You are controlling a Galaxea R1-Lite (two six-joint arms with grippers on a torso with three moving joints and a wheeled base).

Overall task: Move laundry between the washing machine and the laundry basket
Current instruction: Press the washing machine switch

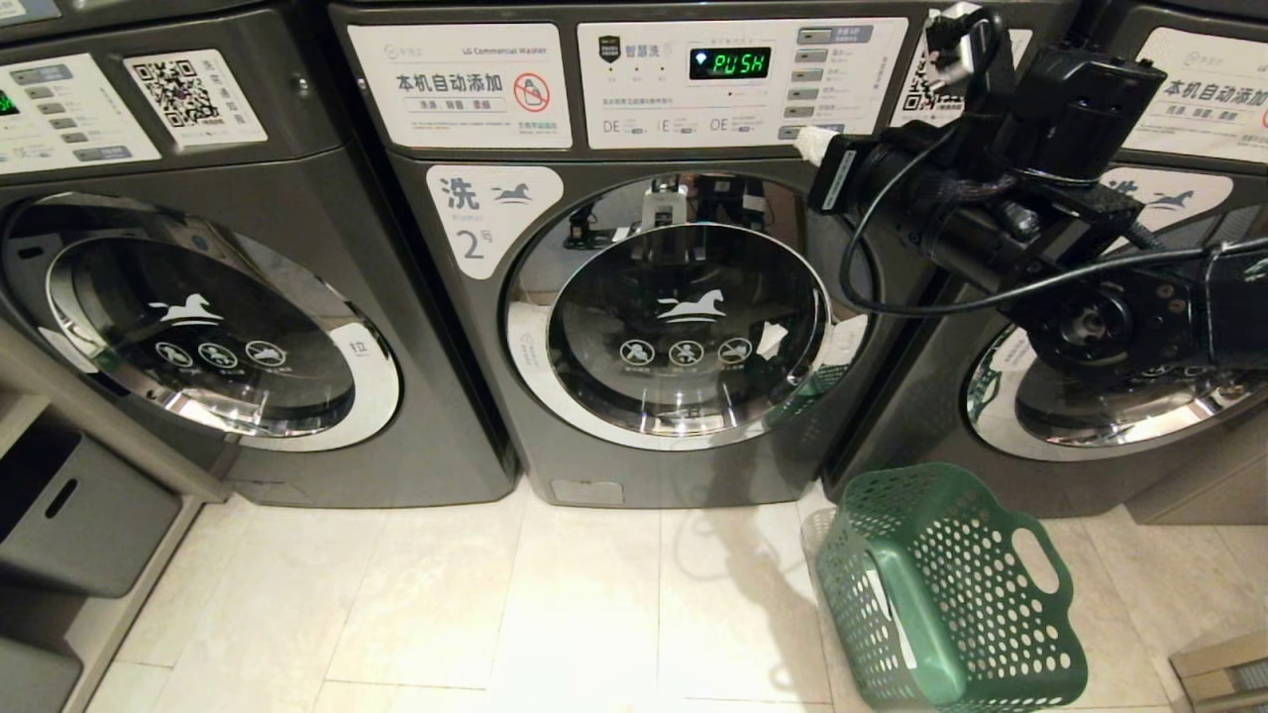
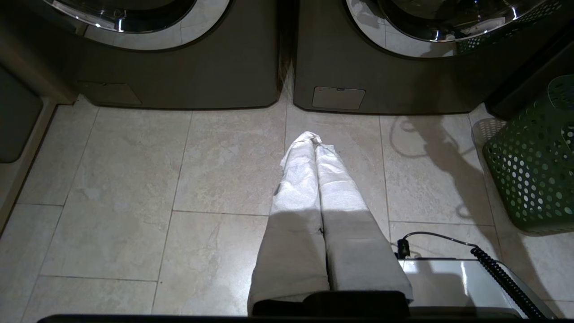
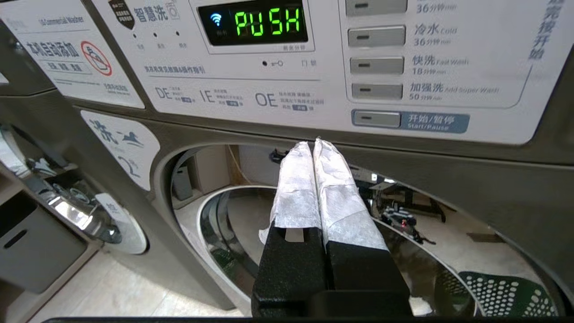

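The washing machine (image 1: 466,396) marked 2 stands in the middle with its round glass door (image 1: 684,327) closed and its display reading PUSH (image 3: 267,22). My right gripper (image 1: 815,145) (image 3: 314,144) is raised to the control panel. It is shut and empty, its white-wrapped tips just below the Start/Pause button (image 3: 376,119). The green laundry basket (image 1: 941,594) (image 2: 533,179) stands on the floor at the right, tilted, with nothing visible inside. My left gripper (image 2: 314,140) hangs shut and empty over the tiles. No laundry is in view.
Like machines flank the middle one, on the left (image 1: 198,327) and on the right (image 1: 1090,396) behind my right arm. Grey bins (image 1: 79,515) sit at the far left. A coiled cable (image 2: 502,273) lies by my base. Pale tile floor (image 1: 495,594) lies in front.
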